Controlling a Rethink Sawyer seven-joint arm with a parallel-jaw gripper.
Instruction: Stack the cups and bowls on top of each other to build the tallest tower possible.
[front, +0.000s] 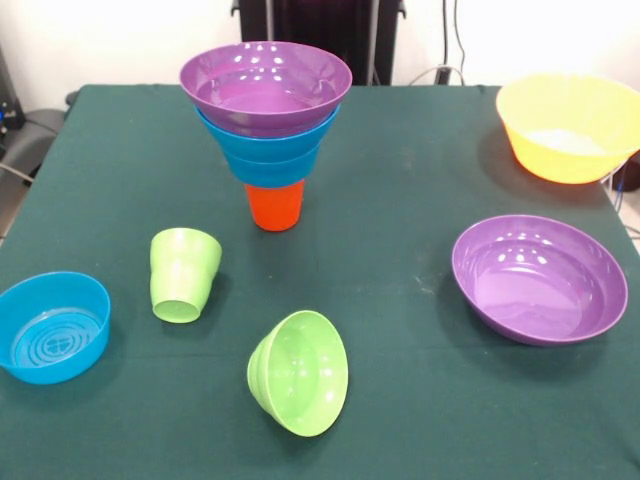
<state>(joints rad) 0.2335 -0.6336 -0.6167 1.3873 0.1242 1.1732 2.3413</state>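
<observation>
Risk noted: the tower (268, 120), purple over blue bowls, stands at the worktop's (400, 180) far centre on one narrow orange cup (275, 205), so any off-centre load may topple it; fingers out of view, state unknown.

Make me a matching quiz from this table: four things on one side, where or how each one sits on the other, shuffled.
Things:
1. orange cup
2. small green bowl
3. yellow bowl
4. lone blue bowl

Places or states:
A. tipped on its side, near middle
B. bottom of the tower
C. upright, near left edge
D. upright, far right corner

Pairs: 1-B, 2-A, 3-D, 4-C
</observation>
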